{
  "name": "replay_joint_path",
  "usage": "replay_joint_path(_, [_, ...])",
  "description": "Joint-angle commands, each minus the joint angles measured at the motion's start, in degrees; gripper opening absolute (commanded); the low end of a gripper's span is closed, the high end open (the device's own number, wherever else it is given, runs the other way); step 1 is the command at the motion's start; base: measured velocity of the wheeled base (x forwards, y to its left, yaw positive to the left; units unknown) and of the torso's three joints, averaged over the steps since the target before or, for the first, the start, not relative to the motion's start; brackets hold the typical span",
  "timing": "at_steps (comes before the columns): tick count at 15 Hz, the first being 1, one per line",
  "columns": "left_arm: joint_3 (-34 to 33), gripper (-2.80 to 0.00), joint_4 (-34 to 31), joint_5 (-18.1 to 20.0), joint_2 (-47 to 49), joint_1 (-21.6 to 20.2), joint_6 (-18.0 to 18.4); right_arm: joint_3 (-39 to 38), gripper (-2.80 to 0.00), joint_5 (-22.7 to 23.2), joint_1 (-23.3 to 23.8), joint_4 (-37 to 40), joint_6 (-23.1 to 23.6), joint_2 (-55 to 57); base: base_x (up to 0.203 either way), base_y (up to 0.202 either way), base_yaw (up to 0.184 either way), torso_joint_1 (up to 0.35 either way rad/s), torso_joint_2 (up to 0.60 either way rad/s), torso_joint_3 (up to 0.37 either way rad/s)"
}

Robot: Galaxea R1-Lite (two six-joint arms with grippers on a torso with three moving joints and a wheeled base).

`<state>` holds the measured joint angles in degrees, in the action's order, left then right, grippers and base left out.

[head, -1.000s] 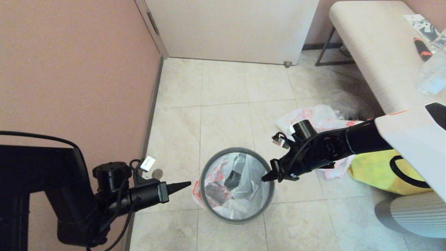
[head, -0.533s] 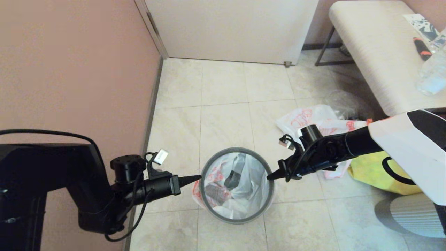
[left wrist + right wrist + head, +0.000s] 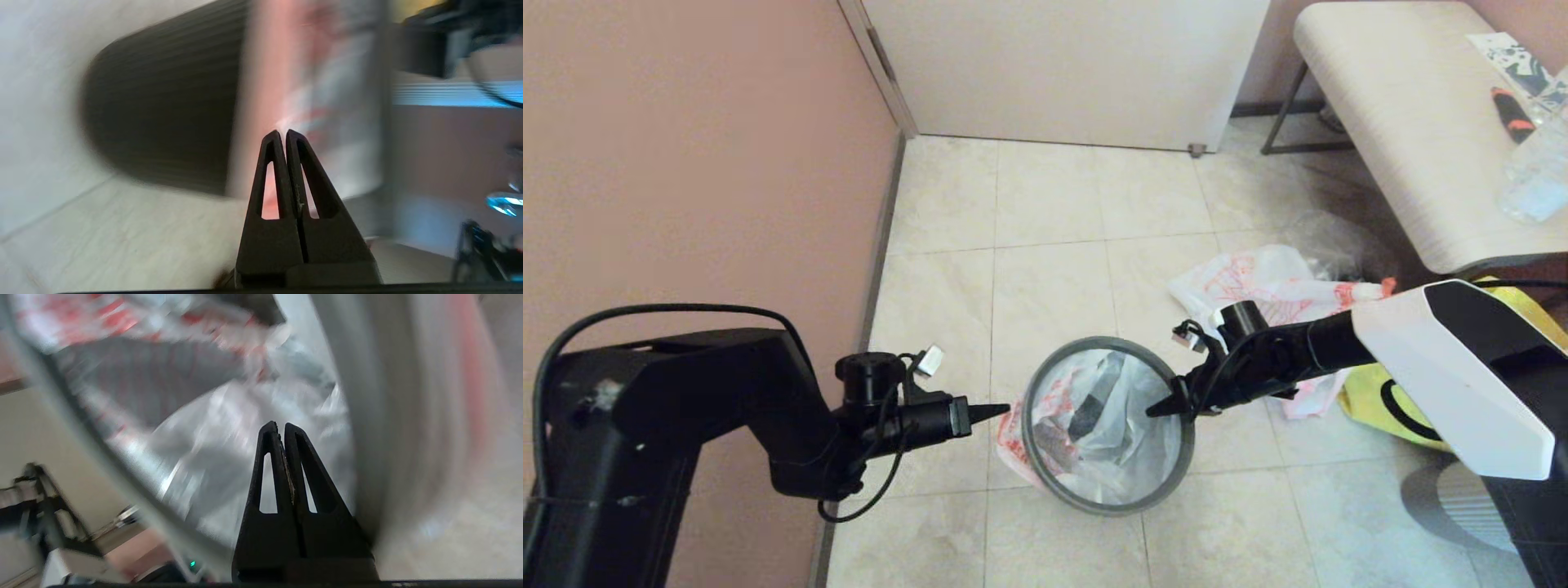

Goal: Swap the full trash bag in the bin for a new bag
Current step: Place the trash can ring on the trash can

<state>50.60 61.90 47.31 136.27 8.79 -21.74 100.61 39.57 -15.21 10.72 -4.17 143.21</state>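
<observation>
Tiled floor carries the bin point(image 3: 1107, 498), flanked by left gripper point(image 3: 1005, 407) and right gripper point(image 3: 1152, 411), jaws shut empty, tote point(image 3: 1372, 392) beside.

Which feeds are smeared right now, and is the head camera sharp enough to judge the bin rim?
Head view: sharp, the bin and its grey hoop read clearly. Left wrist view: only the shut left pincer is crisp, everything behind streaks. Right wrist view: the same, right pincer sharp, bag plastic blurred.

A home interior: beige tiled floor point(image 3: 1045, 204), pink wall point(image 3: 686, 163), white door point(image 3: 1062, 65), cushioned bench point(image 3: 1388, 122), small bin point(image 3: 1045, 478).
</observation>
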Motion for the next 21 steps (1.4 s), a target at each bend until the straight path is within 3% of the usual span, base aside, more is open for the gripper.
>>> replay_joint_path(1, [2.55, -2.80, -2.60, -3.46, 2.27, 0.59, 1.06, 1.68, -2.80, 0.24, -0.52, 0.36, 0.32, 1.85, 0.000, 0.000, 0.000, 0.000, 0.00, 0.000])
replay_joint_path(5, [-0.43, -2.80, -2.04, -5.36, -1.09, 0.27, 2.13, -0.64, -2.80, 0.17, -3.46, 4.14, 1.93, -5.43, 0.000, 0.000, 0.000, 0.000, 0.00, 0.000])
replay_joint_path(8, [-5.90, -2.80, 2.30, -5.39, -6.71, -0.61, 1.90, -6.29, -2.80, 0.31, -6.03, 4.91, 2.23, -11.99, 0.000, 0.000, 0.000, 0.000, 0.00, 0.000])
replay_joint_path(10, [-8.76, -2.80, 4.33, -5.74, -10.14, -1.10, 1.67, -8.70, -2.80, 2.75, -6.35, 4.94, 2.32, -15.02, 0.000, 0.000, 0.000, 0.000, 0.00, 0.000])
replay_joint_path(15, [-11.06, -2.80, 4.64, -11.15, -11.05, -1.23, 1.71, -11.49, -2.80, 4.02, -5.27, 4.99, 3.64, -16.21, 0.000, 0.000, 0.000, 0.000, 0.00, 0.000])
replay_joint_path(21, [-8.66, -2.80, 4.93, -10.75, -10.44, 6.40, 1.89, -11.14, -2.80, 4.20, -2.57, 4.75, 5.85, -12.99, 0.000, 0.000, 0.000, 0.000, 0.00, 0.000])
